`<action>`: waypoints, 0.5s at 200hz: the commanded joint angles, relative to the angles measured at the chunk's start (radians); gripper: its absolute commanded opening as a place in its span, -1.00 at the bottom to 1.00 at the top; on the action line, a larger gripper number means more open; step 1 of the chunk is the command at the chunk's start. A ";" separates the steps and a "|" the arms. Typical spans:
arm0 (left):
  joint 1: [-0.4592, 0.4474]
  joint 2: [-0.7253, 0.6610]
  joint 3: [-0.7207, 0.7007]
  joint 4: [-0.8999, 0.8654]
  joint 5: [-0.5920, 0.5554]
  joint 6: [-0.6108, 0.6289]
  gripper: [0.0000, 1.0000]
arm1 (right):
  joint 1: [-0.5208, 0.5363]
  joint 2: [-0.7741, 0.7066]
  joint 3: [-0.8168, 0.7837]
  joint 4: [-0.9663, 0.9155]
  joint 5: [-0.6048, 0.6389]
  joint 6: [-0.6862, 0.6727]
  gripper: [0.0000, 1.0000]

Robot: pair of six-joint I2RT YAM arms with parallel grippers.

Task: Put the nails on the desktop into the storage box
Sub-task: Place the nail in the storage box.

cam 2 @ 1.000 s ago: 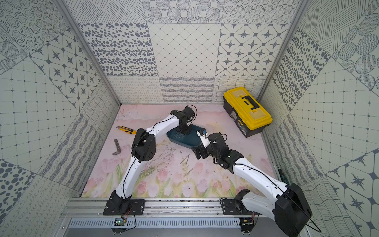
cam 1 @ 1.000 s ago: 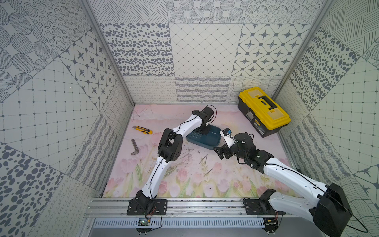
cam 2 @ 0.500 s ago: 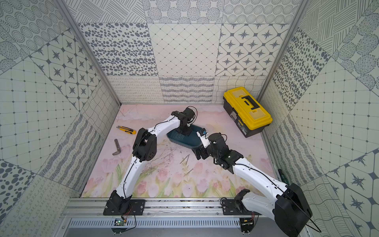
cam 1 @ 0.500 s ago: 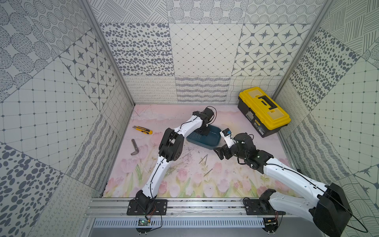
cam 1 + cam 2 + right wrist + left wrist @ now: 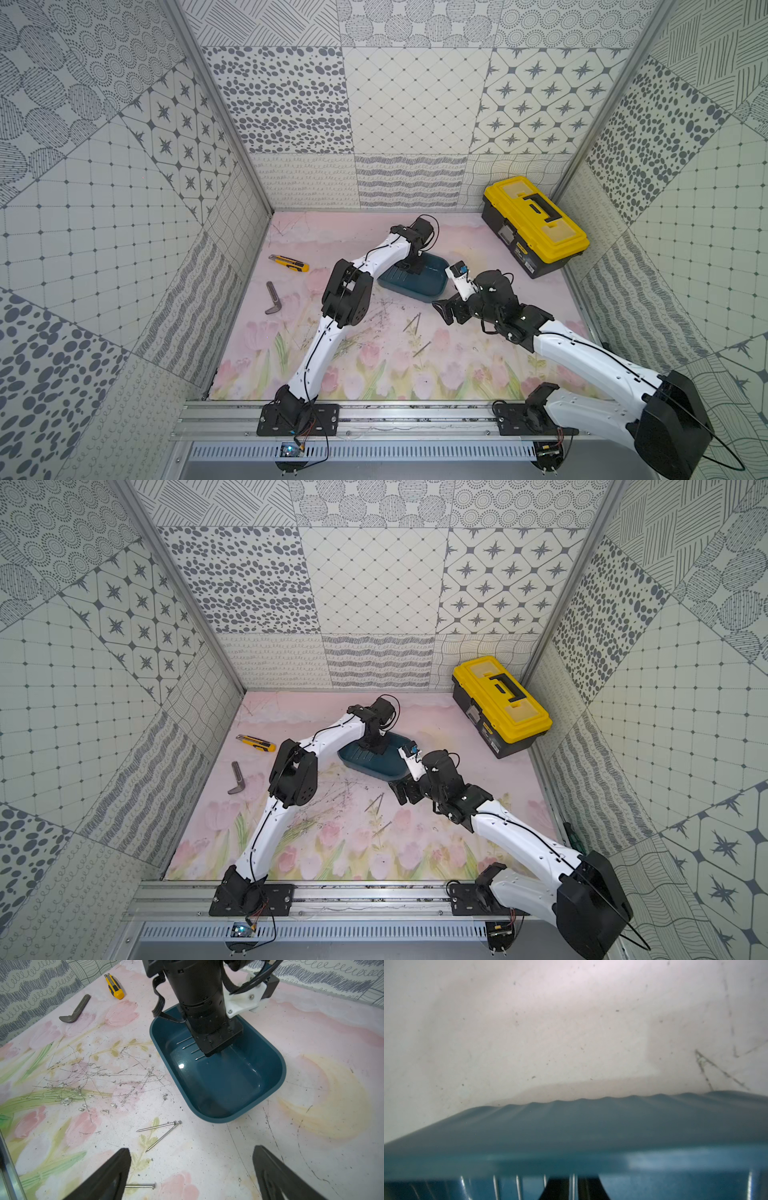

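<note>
The left pincer (image 5: 413, 268) reaches down into the storage box (image 5: 276, 1084), and whether it grips anything I cannot tell. Four nails (image 5: 189, 1045) already lie there. The right pincer (image 5: 191, 1149) hangs open and empty, with three nails (image 5: 155, 1127) left on the table (image 5: 311, 1147).

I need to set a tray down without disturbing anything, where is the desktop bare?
Bare: the back of the desktop between the utility knife and the toolbox, behind the storage box; also the front strip along the rail. Crowded: before the box, where loose nails lie by the right gripper.
</note>
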 commanded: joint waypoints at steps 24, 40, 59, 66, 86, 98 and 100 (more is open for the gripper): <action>-0.008 -0.068 -0.002 -0.010 -0.009 -0.008 -0.67 | -0.002 -0.036 -0.009 0.018 -0.011 0.009 0.94; -0.015 -0.092 -0.018 -0.009 -0.017 -0.009 -0.67 | -0.003 -0.045 -0.007 0.012 -0.014 0.009 0.94; -0.023 -0.132 -0.048 -0.004 -0.029 -0.010 -0.66 | -0.004 -0.060 -0.010 0.006 -0.012 0.010 0.94; -0.024 -0.149 -0.063 -0.002 -0.034 -0.011 -0.66 | -0.002 -0.065 -0.010 0.002 -0.012 0.008 0.94; -0.029 -0.213 -0.123 0.007 -0.042 -0.018 -0.66 | -0.003 -0.081 -0.011 -0.010 -0.017 0.010 0.94; -0.031 -0.262 -0.172 0.017 -0.043 -0.023 -0.66 | -0.002 -0.091 -0.012 -0.013 -0.022 0.014 0.94; -0.031 -0.271 -0.182 0.020 -0.043 -0.025 -0.65 | -0.001 -0.093 -0.012 -0.013 -0.021 0.014 0.94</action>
